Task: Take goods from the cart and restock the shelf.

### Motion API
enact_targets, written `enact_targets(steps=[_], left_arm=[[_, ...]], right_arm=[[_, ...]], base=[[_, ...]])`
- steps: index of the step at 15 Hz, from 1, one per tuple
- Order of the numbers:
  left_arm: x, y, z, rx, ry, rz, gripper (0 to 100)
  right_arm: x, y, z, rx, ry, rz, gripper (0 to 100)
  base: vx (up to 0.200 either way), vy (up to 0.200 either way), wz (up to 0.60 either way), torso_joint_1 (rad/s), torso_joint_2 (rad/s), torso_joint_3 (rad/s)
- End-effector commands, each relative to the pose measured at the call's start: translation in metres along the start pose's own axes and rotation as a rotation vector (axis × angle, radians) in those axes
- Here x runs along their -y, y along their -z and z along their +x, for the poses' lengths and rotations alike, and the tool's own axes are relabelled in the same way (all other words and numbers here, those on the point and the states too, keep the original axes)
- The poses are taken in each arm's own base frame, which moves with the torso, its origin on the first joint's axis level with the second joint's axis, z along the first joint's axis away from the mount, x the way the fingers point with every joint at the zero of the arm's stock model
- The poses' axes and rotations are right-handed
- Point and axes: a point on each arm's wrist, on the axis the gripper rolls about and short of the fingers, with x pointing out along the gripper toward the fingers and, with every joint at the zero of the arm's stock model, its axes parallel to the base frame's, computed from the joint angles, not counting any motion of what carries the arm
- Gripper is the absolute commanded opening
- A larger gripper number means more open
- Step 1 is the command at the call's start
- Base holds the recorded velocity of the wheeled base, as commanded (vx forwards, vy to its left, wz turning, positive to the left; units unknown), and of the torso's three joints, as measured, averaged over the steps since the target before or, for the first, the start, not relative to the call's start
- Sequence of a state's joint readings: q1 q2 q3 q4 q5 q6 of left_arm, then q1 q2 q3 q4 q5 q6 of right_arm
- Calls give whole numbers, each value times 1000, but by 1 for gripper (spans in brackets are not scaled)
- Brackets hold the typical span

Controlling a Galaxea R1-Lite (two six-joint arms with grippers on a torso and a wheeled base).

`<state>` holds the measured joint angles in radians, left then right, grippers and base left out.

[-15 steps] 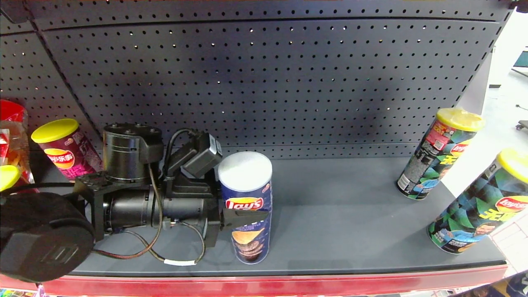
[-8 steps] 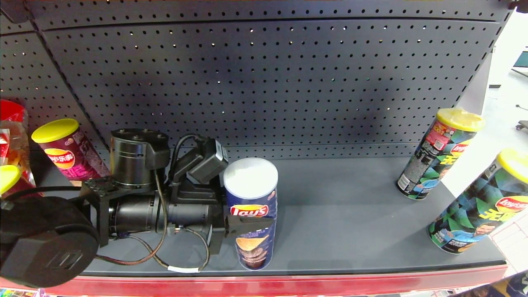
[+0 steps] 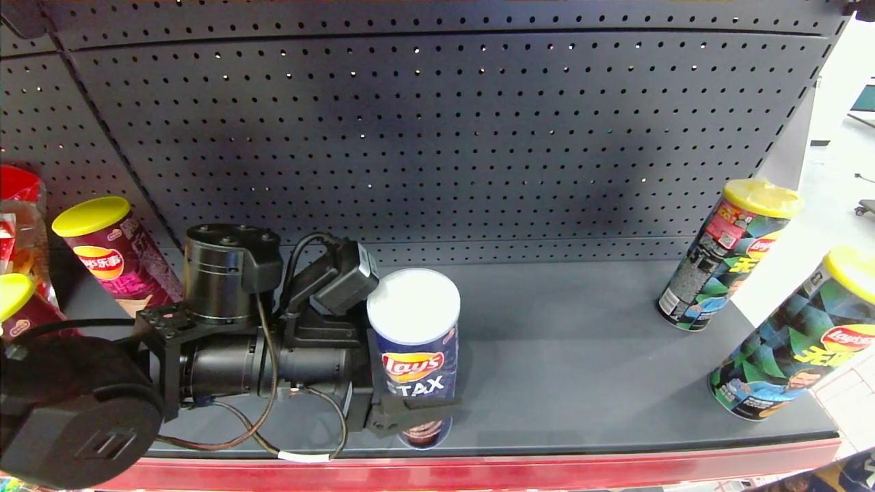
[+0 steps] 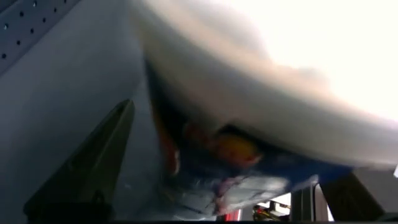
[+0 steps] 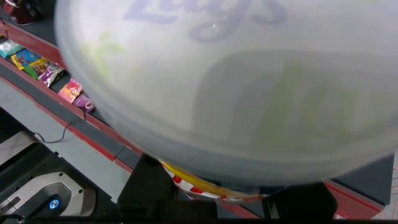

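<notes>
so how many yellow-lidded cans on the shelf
4: purple can and half-hidden can at left; rear green can and front green can at right. Others may be hidden.

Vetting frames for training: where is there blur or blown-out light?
Head view: crisp, though the floor beyond the shelf's right end is blown out. Left wrist view: blue can blurred, its white lid glaring. Right wrist view: held can blurred, floor behind sharper.

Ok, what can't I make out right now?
- Head view: the blue can hides the left hand's far finger; the frame edge clips the nearest green can.
- Left wrist view: the can's white lid, close up, is blurred.
- Right wrist view: a pale lid, blurred, covers most of a second can.
</notes>
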<state>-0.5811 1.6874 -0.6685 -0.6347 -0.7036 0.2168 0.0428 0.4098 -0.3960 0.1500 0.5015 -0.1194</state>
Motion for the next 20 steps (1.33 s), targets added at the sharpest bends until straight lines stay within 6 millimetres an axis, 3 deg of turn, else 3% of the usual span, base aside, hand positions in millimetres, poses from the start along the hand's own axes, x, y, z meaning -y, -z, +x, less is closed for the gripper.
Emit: enact_targets(steps=[1,5,9,14,15,16,17,20], left_arm=[[2,0,-3,1,-3,-11,100],[15,2,-28,6,-89,-32,100],[36,11,-73,33,-203,-71,100],[64,34,-110,46,-289,-92,100],[68,38,-114,44,-316,-100,100],[68,38,-114,44,-316,-100,100],[72,39,-118,52,-335,-100,100],[73,37,-119,62,-338,-98,100]], right_arm=[[0,0,0,-2,0,1,0],[7,-14,10,-30,-9,6,0],[20,-29,39,-130,-113,-36,0],[37,-57,106,-157,-178,-118,0],[37,-68,124,-153,-182,-133,0],[37,-68,124,-153,-182,-133,0],[31,-83,149,-157,-199,-153,0],[25,-97,176,-161,-196,-176,0]], base=[[0,0,0,0,0,0],[0,0,0,0,0,0],[0,0,0,0,0,0],[0,0,0,0,0,0],[0,0,0,0,0,0],[0,0,0,0,0,0],[0,0,0,0,0,0],[0,0,0,0,0,0]])
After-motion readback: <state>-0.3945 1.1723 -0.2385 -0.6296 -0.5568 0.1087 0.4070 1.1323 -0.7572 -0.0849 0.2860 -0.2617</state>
